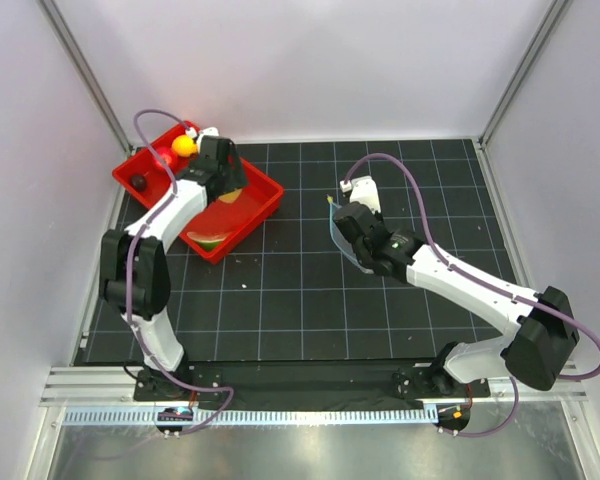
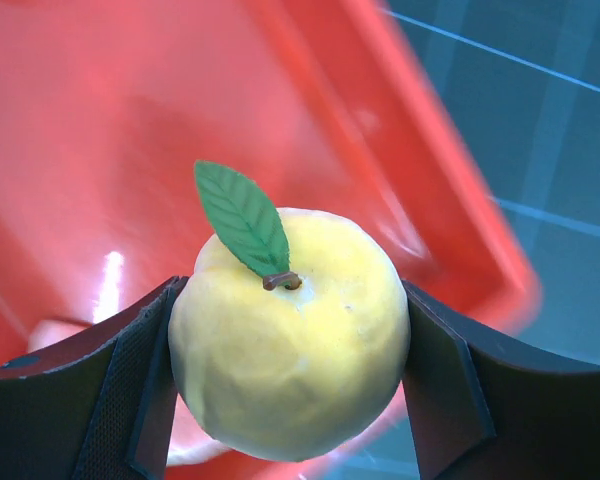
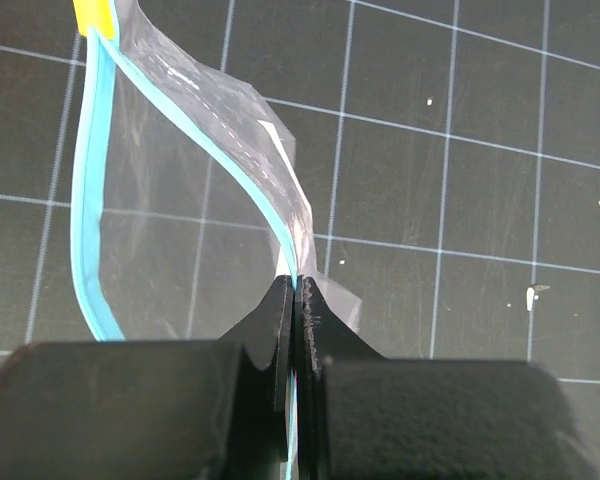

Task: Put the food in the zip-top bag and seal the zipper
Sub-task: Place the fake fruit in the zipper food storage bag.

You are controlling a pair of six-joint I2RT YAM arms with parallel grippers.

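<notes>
My left gripper point(image 2: 290, 385) is shut on the yellow fruit point(image 2: 290, 340), which has a green leaf, and holds it above the red tray point(image 2: 130, 120). In the top view this gripper point(image 1: 227, 180) is over the tray's middle. An orange ball point(image 1: 184, 145), a red apple point(image 1: 165, 158), a dark round fruit point(image 1: 138, 182) and a watermelon wedge point(image 1: 208, 240) lie in the tray. My right gripper point(image 3: 298, 300) is shut on one lip of the zip-top bag point(image 3: 180, 200). It holds the bag's mouth open above the mat. The teal zipper point(image 3: 85, 200) curves apart in a loop.
The red tray point(image 1: 265, 195) sits at the back left of the black grid mat point(image 1: 310, 300). The bag point(image 1: 340, 240) hangs at the mat's centre right. A yellow tab point(image 3: 92, 15) is at the zipper's end. White walls and metal posts enclose the space.
</notes>
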